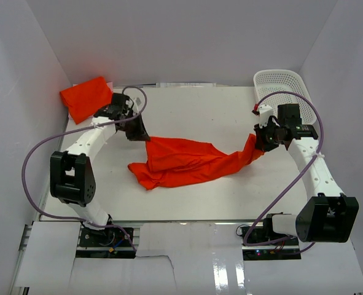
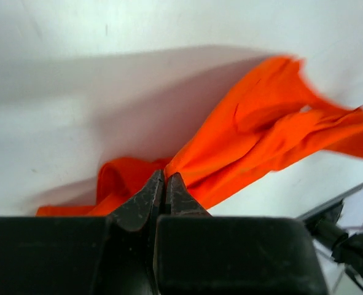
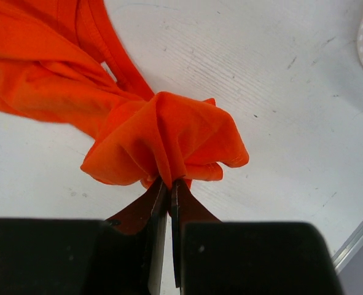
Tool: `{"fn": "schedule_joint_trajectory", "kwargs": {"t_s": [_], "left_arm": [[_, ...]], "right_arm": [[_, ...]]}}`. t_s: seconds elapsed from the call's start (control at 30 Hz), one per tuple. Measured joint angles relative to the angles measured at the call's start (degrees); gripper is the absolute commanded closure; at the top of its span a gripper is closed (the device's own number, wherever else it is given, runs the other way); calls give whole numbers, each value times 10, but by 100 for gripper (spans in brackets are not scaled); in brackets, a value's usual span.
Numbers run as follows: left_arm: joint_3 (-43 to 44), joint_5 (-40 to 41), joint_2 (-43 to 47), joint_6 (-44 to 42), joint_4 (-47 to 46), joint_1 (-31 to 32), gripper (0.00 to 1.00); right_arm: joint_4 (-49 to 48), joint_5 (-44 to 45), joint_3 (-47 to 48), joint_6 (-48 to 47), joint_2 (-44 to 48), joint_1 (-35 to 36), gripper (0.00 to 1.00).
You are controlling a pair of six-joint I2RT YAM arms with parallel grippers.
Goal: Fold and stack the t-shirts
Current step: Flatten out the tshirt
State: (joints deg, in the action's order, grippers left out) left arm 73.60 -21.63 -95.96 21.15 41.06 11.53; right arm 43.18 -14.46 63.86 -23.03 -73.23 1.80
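Stretching between my arms, the loose shirt (image 1: 187, 161) sags onto the bench (image 1: 199, 110), one end pinched in my left jaws, the other bunched in my right jaws. A folded shirt (image 1: 86, 97) lies far left. The basket (image 1: 282, 83) sits far right, its near edge partly hidden behind my right wrist.

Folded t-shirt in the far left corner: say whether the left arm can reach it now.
Probably yes: the folded t-shirt lies close beyond the left gripper with nothing between. But that gripper is shut on the loose t-shirt, so it would have to let go first.
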Motion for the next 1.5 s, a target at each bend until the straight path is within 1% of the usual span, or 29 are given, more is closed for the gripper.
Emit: {"fn": "schedule_joint_trajectory", "kwargs": {"t_s": [0.17,0.3,0.43,0.73,0.9,1.0,1.1,1.27,1.5], "left_arm": [[142,41,53,15,8,-18,100],[202,84,102,24,8,-27,100],[212,113,135,30,1,-28,100],[192,157,196,26,-14,-28,100],[198,183,226,18,-16,-28,100],[223,205,228,11,-7,-28,100],[252,228,229,4,1,-28,100],[277,256,252,-2,16,-28,100],[328,271,276,-5,37,-28,100]], "right_arm": [[0,-46,0,-21,19,-1,92],[-8,-88,1,-32,49,-1,92],[-42,-112,8,-27,95,-1,92],[-156,-105,80,0,193,-1,92],[-211,-93,75,2,254,-2,92],[-237,-79,63,1,288,-2,92],[-251,-59,57,-2,311,-2,92],[-266,-39,50,-10,318,-2,92],[-223,-57,16,-15,326,-2,92]]}}
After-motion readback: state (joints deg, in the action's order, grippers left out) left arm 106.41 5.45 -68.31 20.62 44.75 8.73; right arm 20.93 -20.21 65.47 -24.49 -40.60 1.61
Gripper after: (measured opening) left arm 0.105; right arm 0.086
